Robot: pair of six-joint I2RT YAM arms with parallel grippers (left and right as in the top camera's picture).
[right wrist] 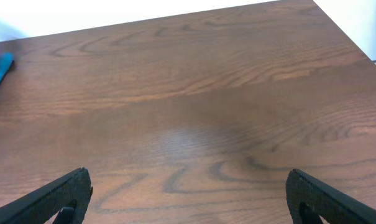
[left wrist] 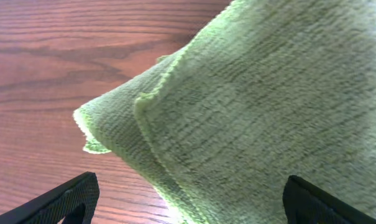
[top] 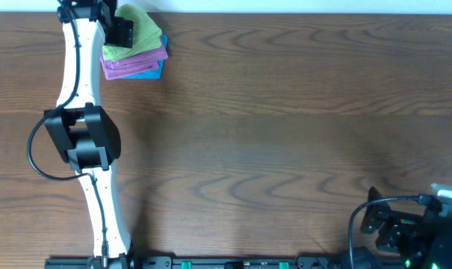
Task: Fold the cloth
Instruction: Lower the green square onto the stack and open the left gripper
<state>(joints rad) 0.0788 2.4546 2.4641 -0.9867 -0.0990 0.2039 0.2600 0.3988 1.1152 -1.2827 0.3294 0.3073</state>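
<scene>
Overhead: I see green cloth [top: 140, 33] folded, topping purple cloth [top: 127, 66] and blue cloth [top: 152, 73]. Left gripper [left wrist: 191, 190] gapes above it; right gripper [right wrist: 188, 183] gapes too.

On the table [top: 285, 112], at eleven o'clock, a green cloth [top: 145, 33] tops a stack (purple cloth [top: 128, 66], then blue cloth [top: 149, 73]); the left gripper [top: 121, 31] overlaps its left edge. The right arm [top: 405, 232] sits at five o'clock.

Green cloth [top: 143, 33]: parts you cannot see
Overhead, your left end effector [top: 121, 31] covers its left side; in the left wrist view the cloth runs off the right and bottom edges.
</scene>
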